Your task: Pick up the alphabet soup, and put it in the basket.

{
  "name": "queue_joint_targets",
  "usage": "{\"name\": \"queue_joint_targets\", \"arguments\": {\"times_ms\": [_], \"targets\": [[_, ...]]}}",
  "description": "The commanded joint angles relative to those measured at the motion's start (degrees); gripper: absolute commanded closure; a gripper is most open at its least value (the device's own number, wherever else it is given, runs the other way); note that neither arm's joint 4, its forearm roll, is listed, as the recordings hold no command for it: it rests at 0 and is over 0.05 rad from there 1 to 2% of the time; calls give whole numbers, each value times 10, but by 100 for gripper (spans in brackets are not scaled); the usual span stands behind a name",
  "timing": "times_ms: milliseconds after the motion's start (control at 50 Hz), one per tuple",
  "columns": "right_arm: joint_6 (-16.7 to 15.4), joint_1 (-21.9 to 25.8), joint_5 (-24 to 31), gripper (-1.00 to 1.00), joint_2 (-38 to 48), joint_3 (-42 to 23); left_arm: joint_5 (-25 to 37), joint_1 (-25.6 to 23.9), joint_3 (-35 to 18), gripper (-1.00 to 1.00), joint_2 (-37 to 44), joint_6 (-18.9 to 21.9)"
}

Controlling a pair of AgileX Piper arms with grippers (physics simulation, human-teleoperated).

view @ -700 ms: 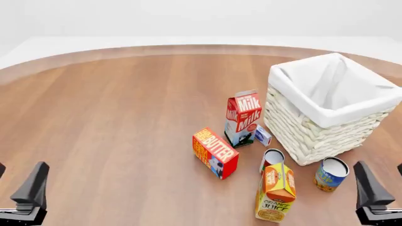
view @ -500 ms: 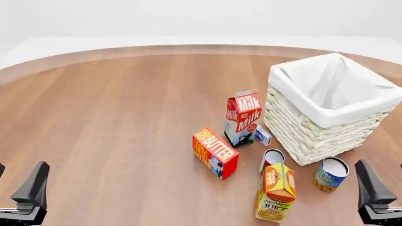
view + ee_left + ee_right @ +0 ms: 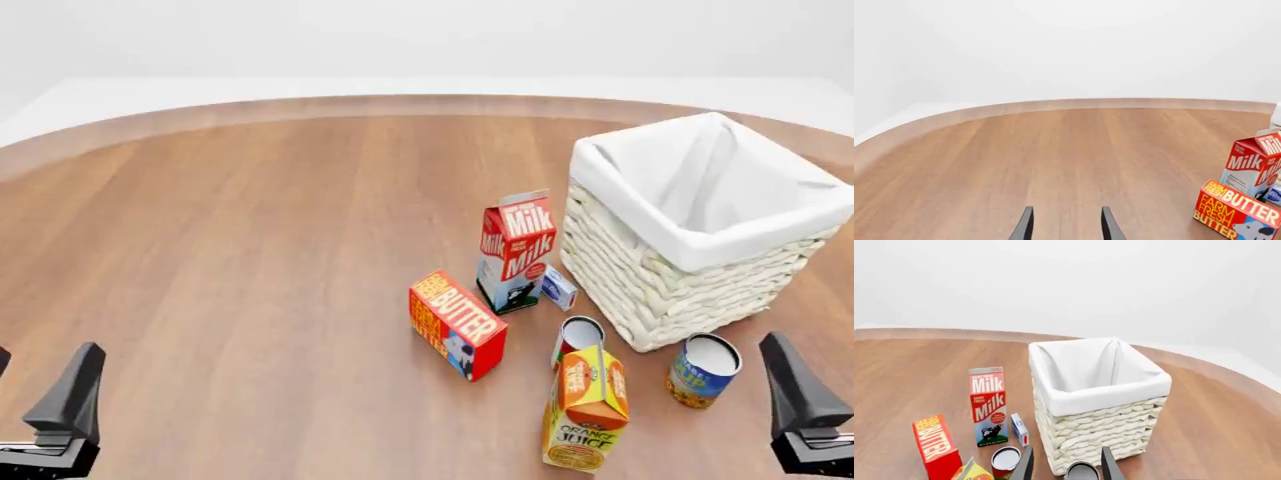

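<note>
The basket point(image 3: 707, 225) holds only its white cloth lining point(image 3: 714, 190)

Wooden table point(image 3: 267, 250) with basket point(image 3: 667, 290), groceries

The tabletop point(image 3: 267, 250) holds two cans: the alphabet soup point(image 3: 702, 370) and a red can point(image 3: 578, 339). There are two cartons, milk point(image 3: 515, 251) and orange juice point(image 3: 586, 408). There is one butter box point(image 3: 457, 325), one small white box point(image 3: 558, 288) and one basket point(image 3: 694, 245).

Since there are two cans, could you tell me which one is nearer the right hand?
The blue-labelled soup can, standing in front of the basket; the red can sits further left, behind the juice carton.
</note>
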Motion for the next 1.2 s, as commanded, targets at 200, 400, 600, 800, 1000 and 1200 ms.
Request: {"name": "queue_joint_targets", "arguments": {"times_ms": [200, 400, 600, 800, 1000, 1200], "targets": [[-23, 5, 48, -100, 20, -33, 0, 0, 0, -100, 0, 0], [-29, -2, 72, -100, 16, -42, 0, 0, 0, -100, 0, 0], [-35, -9, 95, -100, 11, -47, 0, 0, 0, -100, 0, 0], [-36, -10, 94, -100, 28, -43, 0, 0, 0, -100, 0, 0], [-38, -15, 92, -100, 44, -33, 0, 0, 0, -100, 0, 0], [-37, -20, 81, -100, 56, -17, 0, 0, 0, -100, 0, 0]]}}
